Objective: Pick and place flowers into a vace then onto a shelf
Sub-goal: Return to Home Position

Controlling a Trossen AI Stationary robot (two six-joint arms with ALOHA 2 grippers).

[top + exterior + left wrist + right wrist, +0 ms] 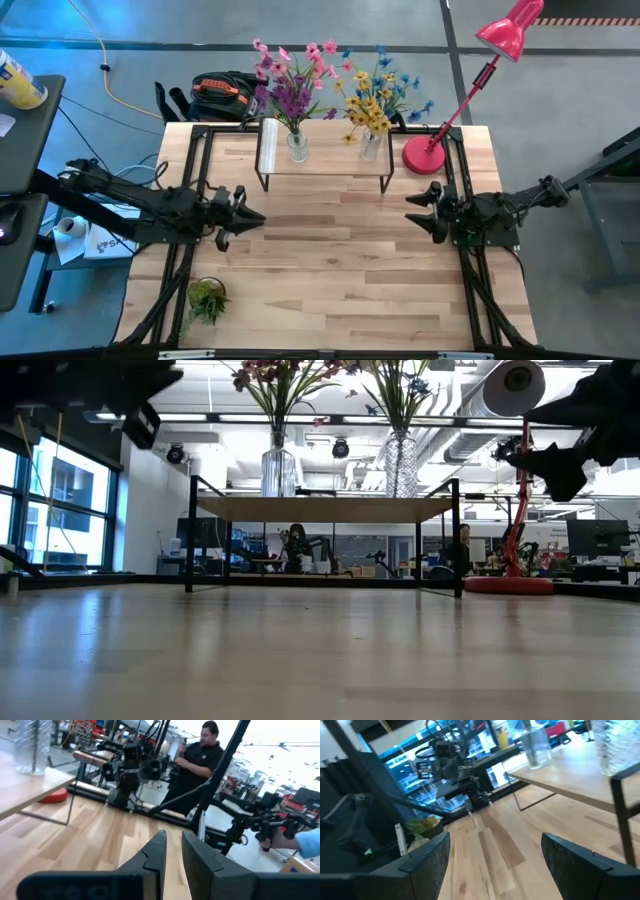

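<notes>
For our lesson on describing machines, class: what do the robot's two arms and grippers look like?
The left arm and the right arm are dark, almost black, made of slim jointed links. The left gripper and the right gripper each carry two matte black, angular fingers that taper toward the tips. No markings can be read.

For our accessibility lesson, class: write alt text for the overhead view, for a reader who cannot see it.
On the shelf at the far edge of the table stand a vase of pink and purple flowers and a second vase of blue and yellow flowers. The left gripper and right gripper hang empty at either side of it.
</notes>
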